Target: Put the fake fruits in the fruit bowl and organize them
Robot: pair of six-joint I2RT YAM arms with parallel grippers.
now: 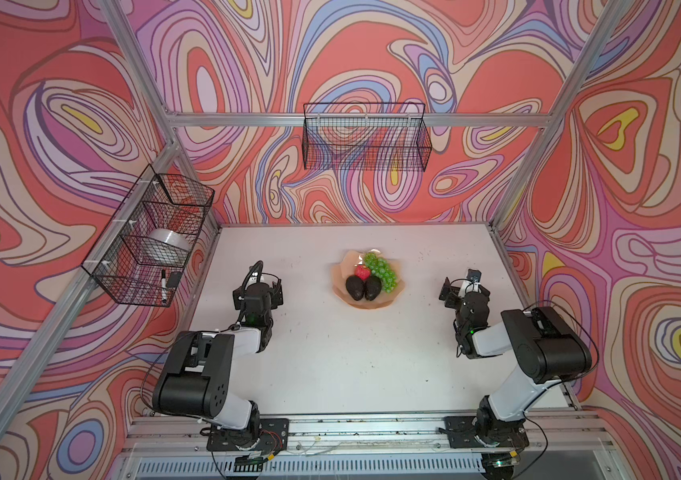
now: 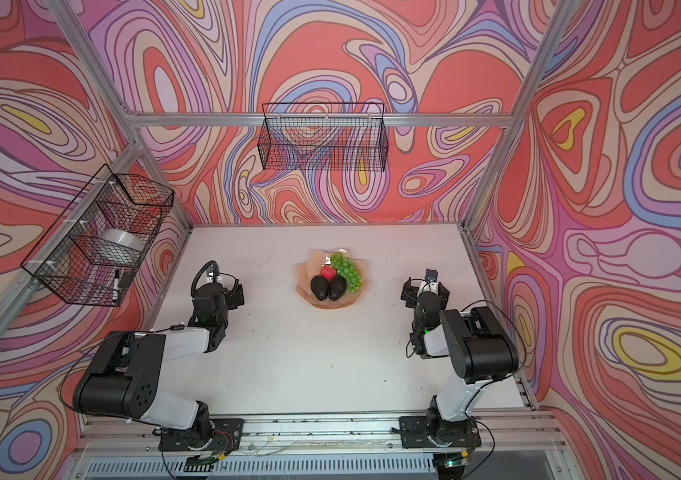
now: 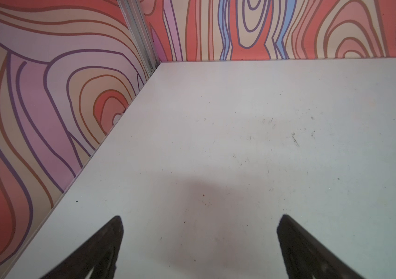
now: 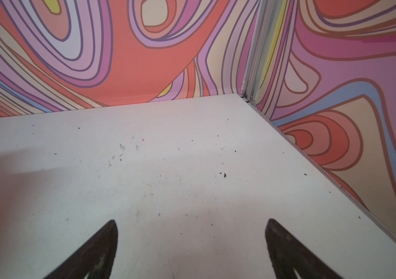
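Note:
The peach fruit bowl (image 1: 366,306) (image 2: 329,306) sits on the white table, a little beyond its middle. Inside it lie two dark avocados (image 1: 355,287) (image 1: 373,287) side by side at the near edge. A small red fruit (image 1: 363,272) (image 2: 328,272) lies behind them, and the green grapes (image 1: 381,270) (image 2: 346,268) lie along the right. My left gripper (image 1: 266,279) (image 3: 200,217) stands open and empty over bare table, well left of the bowl. My right gripper (image 1: 463,282) (image 4: 191,221) is open and empty too, well right of the bowl. Neither wrist view shows the bowl.
A black wire basket (image 1: 366,139) hangs on the back wall. Another wire basket (image 1: 151,237) on the left wall holds a tape roll (image 1: 166,249) and a marker (image 1: 163,286). Patterned walls and aluminium posts close in the table (image 1: 330,353) on three sides.

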